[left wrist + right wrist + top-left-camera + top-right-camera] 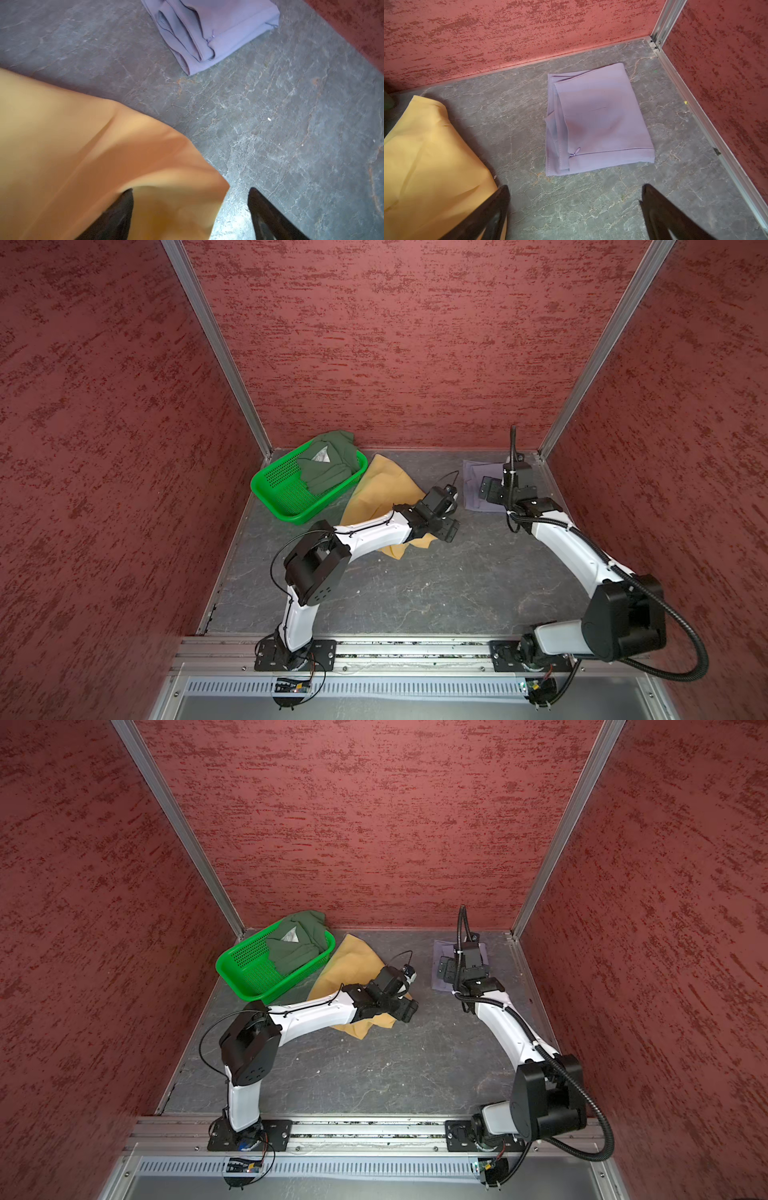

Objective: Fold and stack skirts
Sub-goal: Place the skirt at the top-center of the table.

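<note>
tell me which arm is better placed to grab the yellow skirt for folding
Left, most likely: the left pincer, open, sits at the yellow skirt's edge, with cloth below it. The right pincer, also open, hangs above the already folded lavender skirt, farther from the yellow one.

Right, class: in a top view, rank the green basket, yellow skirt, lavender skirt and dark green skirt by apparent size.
1. Largest: green basket and yellow skirt, too alike to rank; left arm hides part of the skirt.
2. Then dark green skirt and lavender skirt, also alike; right arm covers some lavender.
</note>
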